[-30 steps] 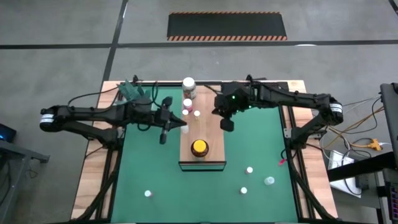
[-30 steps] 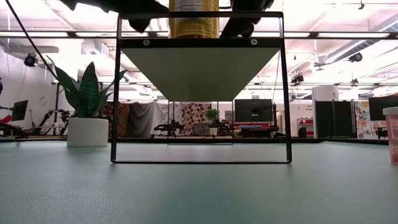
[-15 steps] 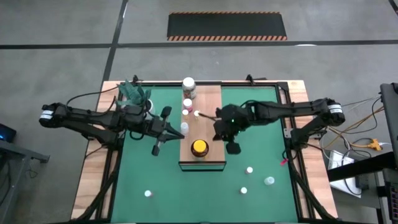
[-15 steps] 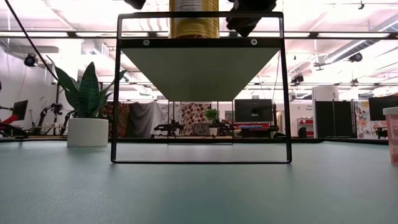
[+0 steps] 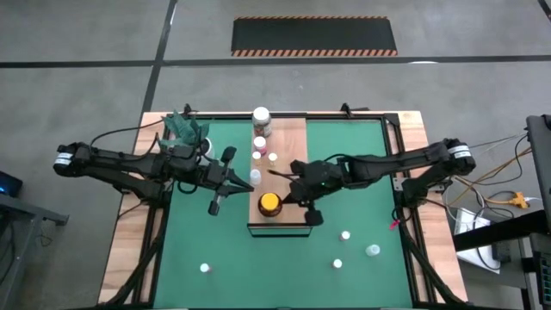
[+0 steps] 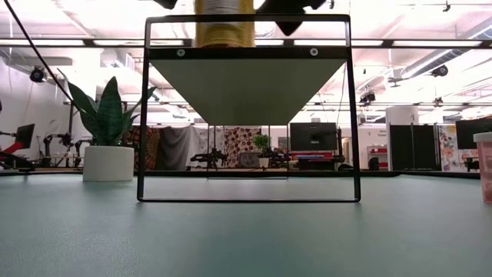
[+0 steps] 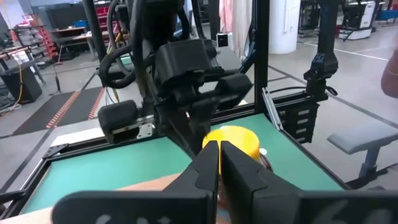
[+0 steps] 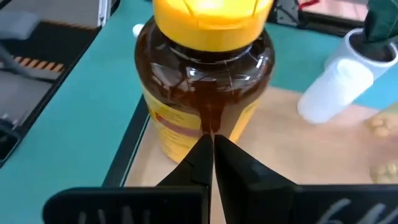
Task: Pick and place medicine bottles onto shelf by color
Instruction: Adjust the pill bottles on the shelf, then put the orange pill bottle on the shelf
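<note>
The shelf (image 5: 293, 146) is a light wooden board on a black frame (image 6: 143, 108). The amber yellow-lidded jar (image 5: 270, 203) stands upright near the board's near end; it also shows in the low view (image 6: 224, 23). My right gripper (image 5: 287, 191) is shut, with its tips at the jar's right side. My left gripper (image 5: 244, 178) is shut and hovers at the shelf's left edge, beside a small white bottle (image 5: 255, 176). A white-lidded jar (image 5: 261, 116) and tiny bottles (image 5: 259, 142) stand on the board's far half. My right gripper pushes with its shut fingertips (image 8: 200, 155) against the amber jar's side wall (image 8: 208, 118), below its shoulder. It comes from the table's right and far side, slanting slightly down. The jar stands upright on the board.
Loose tiny bottles lie on the green mat at the near right (image 5: 345, 234), (image 5: 337, 263), (image 5: 373, 251) and near left (image 5: 205, 268). A potted plant (image 5: 185, 129) stands at the far left corner. A pink bottle (image 6: 484, 165) shows at the low view's right edge.
My right gripper has swung from the shelf's far right side toward the near edge and left, up to the amber jar. The jar has slid a little to the left on the board, still upright. My left gripper has moved toward the table's near edge and slightly up.
</note>
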{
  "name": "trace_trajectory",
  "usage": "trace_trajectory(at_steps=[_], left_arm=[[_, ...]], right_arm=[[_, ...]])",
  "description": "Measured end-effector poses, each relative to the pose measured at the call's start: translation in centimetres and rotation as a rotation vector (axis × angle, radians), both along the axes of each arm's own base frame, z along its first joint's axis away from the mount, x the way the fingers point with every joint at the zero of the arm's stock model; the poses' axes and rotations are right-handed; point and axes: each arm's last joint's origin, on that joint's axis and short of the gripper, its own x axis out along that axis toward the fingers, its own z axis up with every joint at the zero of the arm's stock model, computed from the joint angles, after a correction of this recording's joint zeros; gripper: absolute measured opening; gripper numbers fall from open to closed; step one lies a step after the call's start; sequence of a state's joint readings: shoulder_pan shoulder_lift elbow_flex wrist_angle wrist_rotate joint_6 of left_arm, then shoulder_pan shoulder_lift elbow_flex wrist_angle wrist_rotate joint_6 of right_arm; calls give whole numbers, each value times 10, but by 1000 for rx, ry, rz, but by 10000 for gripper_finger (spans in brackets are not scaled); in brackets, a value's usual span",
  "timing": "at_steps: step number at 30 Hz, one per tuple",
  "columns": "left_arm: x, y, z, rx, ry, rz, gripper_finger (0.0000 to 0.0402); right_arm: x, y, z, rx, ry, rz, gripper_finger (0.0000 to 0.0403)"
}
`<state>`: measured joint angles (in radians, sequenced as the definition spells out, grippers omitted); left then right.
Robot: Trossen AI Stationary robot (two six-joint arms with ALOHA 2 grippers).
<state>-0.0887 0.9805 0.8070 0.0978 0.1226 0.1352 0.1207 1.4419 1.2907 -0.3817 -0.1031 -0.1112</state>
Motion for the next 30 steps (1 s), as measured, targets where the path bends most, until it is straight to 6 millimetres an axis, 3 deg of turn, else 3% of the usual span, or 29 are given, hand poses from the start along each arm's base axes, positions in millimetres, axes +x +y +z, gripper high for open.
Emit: trace_trajectory(at_steps=[8, 15, 22, 30], left_arm=[[-1, 0, 1, -25, 3, 2, 0], [-5, 1, 10, -27, -34, 14, 0], [-9, 2, 10, -26, -44, 29, 0], [-9, 2, 11, -17, -58, 48, 0]], right_arm=[[21, 2, -18, -10, -15, 6, 9], [28, 3, -18, -31, -66, 24, 9], [6, 0, -3, -99, -10, -20, 9], [-27, 11, 6, -22, 58, -49, 9]])
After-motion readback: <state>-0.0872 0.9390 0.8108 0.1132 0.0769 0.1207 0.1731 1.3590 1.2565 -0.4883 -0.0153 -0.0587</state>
